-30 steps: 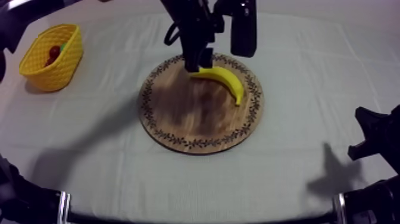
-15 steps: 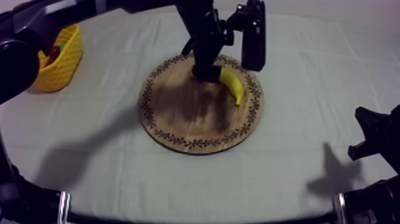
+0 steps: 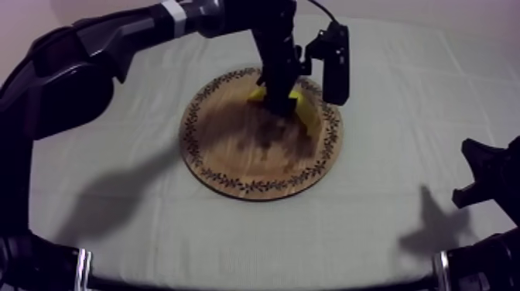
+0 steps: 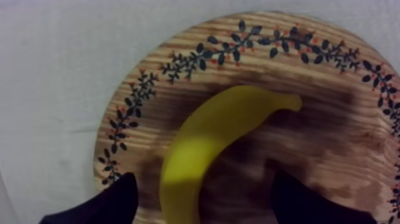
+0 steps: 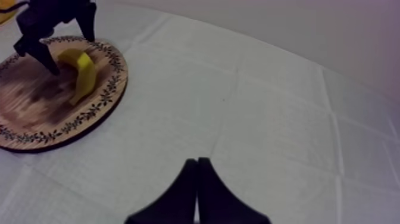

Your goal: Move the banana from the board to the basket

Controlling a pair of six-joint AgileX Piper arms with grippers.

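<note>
Nearest the table's front edge, at my right side, the right gripper [image 5: 197,170] is idling over the bare grey-white cloth [image 5: 268,119], its two black fingers lying pressed together in a narrow wedge on nothing. Farther in, the round wooden board with the leaf-patterned rim [image 3: 232,166] is lying flat at mid-table. Toward its far rim the curved yellow toy banana [image 4: 220,137] is resting on the wood, not lifted as far as I can judge. The left gripper [image 3: 280,91] is hanging directly over it with its jaws apart, one black finger [image 4: 113,202] standing at each side of the fruit's thick body and neither clamping it. So the grasp is the step going on, and the carry to the yellow basket is not yet begun. The next move, I judge, is calling for a square close across the body, since a smooth curved fruit could roll out of a skewed pinch, and then for a lift clear of the board. From above, the left arm is covering most of the banana, so I cannot tell whether the fingertips are touching the wood. Farthest off, past the left gripper, a scrap of yellow [image 5: 5,5] is being cut off at the edge; whether it is the basket I cannot tell.
</note>
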